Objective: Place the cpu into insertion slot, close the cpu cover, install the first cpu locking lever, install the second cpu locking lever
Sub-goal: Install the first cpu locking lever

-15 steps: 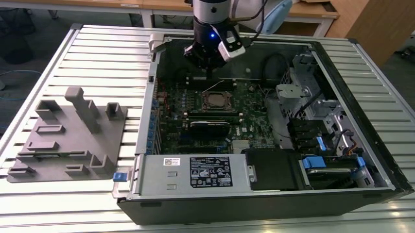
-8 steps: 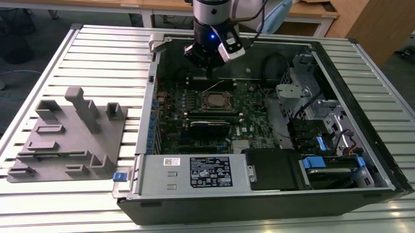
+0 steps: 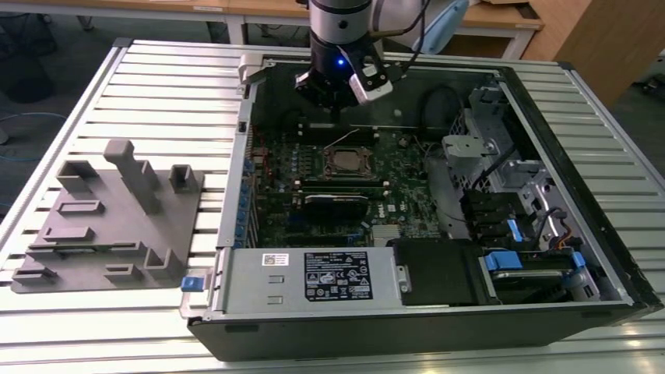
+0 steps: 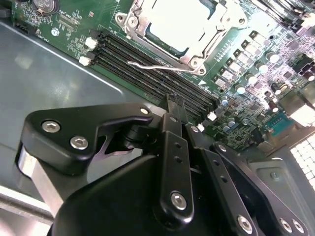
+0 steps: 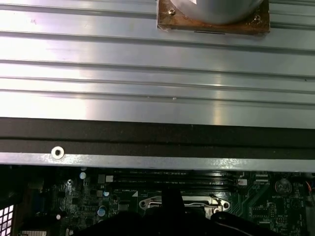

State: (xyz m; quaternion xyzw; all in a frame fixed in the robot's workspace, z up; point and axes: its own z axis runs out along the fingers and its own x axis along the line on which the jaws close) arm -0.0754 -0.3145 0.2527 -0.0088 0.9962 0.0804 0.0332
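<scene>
Open computer case on a slatted metal table [image 3: 167,86], seen from outside and from the arm's wrist. The black pincer [image 4: 173,105] hangs inside the case, low over the green board [image 4: 69,22], with its two fingers clenched together into one narrow tip and nothing between them.

Beyond the tip sits the slot [image 4: 193,61]. The cpu [image 4: 179,24] lies in it, its pale metal top showing through the window of the cover [image 4: 165,49], which appears to be down over it. Between the pincer and the cpu, a thin silver wire lever [image 4: 155,64] stands free, reaching across the long black memory slots [image 4: 147,78] that run just in front of the tip. The tip is near this lever but apart from it. Whether the other lever, on the far side of the cover from the pincer, is latched cannot be made out.

Likely risks:
- The lever is a springy, round wire, so a narrow closed tip could slide off it and let it snap back up.
- A slip would probably send the tip into the memory slots or the small parts on the board beside them.
- If the lever is pushed down without catching its hook, the cover may look shut but not be clamped.
- With a lever loose, the cover could lift and the cpu could shift on the slot's fine contacts
</scene>
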